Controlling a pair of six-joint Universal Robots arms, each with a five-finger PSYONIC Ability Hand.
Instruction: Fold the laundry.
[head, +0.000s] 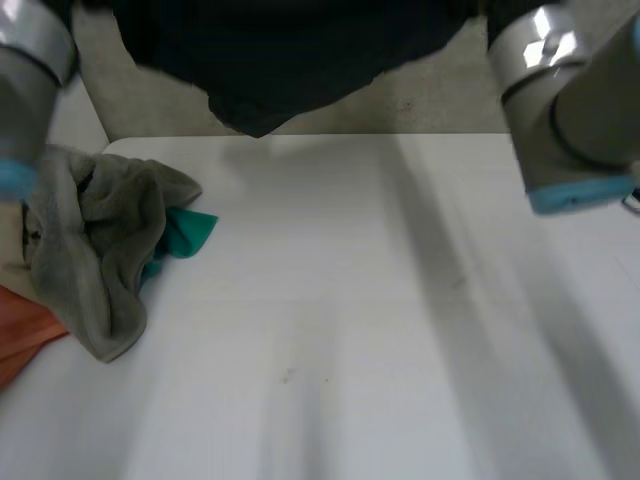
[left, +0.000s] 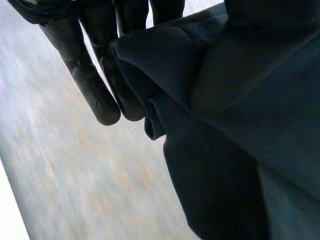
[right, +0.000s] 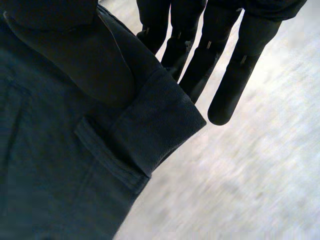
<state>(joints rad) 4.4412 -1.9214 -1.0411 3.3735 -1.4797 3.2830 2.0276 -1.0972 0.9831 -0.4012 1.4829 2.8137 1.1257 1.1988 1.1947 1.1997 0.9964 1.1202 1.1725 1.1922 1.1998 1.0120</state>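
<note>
**Dark garment (head: 290, 60) held above the surface (head: 380, 330)**

The dark garment hangs over the far edge of the white surface. The left robot hand (left: 95, 85) grasps a fold of it, pinched between straight fingers and thumb. The right robot hand (right: 225, 75) grasps a stitched band edge in the same way. A grey cloth (head: 100, 240), a teal cloth (head: 185, 235) and an orange cloth (head: 25, 335) lie bunched together at the left of the surface.

Matt woven cloth, smooth dark plastic, dull white tabletop.
The dark navy cloth garment (right: 55, 170) shows a fine, matt twill weave. The black left hand (left: 95, 85) and right hand (right: 235, 75) look like smooth plastic with a faint sheen. The crumpled grey towel (head: 100, 250) looks soft and fuzzy, and the white table (head: 400, 330) smooth and matt.
</note>
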